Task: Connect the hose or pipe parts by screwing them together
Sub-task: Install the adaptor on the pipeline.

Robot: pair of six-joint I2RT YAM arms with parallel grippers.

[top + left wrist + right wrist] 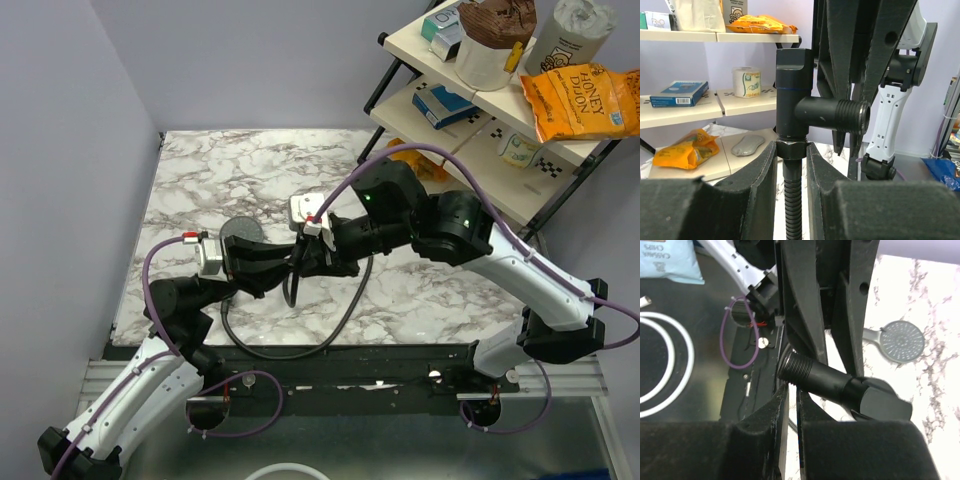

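Observation:
My left gripper [791,147] [283,268] is shut on the hex nut at the end of the black ribbed hose [792,200], holding it upright above the table. On that nut sits a black angle fitting [790,95] with a threaded side outlet [852,115]. The hose's slack lies in a loop [345,318] on the marble. My right gripper [792,390] [312,262] faces the left one. Its fingers show only a thin slit and hold nothing, their tips just under the threaded outlet [797,369]. The grey shower head [243,230] [901,341] lies face up on the table behind the left gripper.
A white shelf rack [500,150] stands at the back right with boxes and an orange snack bag [580,100]. A black rail [350,365] runs along the table's near edge. Purple cables [740,340] hang by the arm bases, and a white ring [670,365] lies below.

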